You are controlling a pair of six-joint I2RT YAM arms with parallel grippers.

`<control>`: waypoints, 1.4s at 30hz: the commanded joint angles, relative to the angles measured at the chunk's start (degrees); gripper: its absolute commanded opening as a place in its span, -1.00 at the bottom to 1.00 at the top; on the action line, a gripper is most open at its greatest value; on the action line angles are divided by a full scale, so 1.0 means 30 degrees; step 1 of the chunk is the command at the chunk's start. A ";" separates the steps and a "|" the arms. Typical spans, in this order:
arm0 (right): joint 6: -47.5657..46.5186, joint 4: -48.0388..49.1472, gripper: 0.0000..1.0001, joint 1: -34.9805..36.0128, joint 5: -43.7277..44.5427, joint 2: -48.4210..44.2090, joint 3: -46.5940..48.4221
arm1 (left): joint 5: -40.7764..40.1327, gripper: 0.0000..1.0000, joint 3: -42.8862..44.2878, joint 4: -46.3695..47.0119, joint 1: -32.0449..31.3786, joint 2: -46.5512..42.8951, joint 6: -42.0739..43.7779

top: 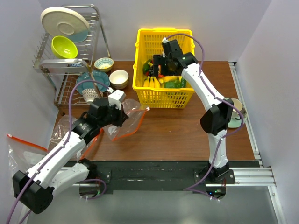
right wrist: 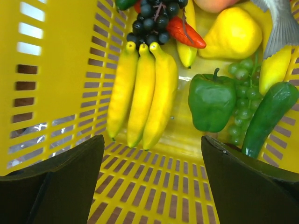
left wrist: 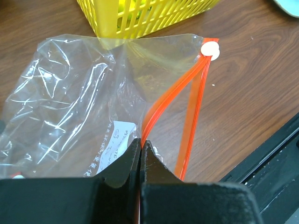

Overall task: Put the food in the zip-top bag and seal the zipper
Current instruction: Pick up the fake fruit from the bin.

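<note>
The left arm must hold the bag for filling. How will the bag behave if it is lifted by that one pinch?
Probably floppy: the bag is thin, wrinkled film and would likely sag from the left gripper. It is likely very light too. The zipper looks stiffer, so the mouth may keep some shape.

Crinkly clear plastic bag (left wrist: 60,102), its smooth orange strip (left wrist: 192,112), at the matt black left hand (left wrist: 141,143); glossy wood-grain surface (left wrist: 252,93) beyond.

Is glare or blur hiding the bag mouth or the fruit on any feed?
Left wrist: white glare streaks across the zip-top bag, yet the zipper reads sharp. Right wrist: banana bunch crisp, mildly glossy; right gripper fingers dark and soft-edged. Top external: even light, the bag faint against the table.
</note>
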 commanded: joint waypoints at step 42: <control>-0.1998 0.4882 -0.34 -0.0496 0.0247 0.5349 0.1684 | -0.0611 -1.00 -0.0869 0.1736 0.0039 -0.0313 -0.0117</control>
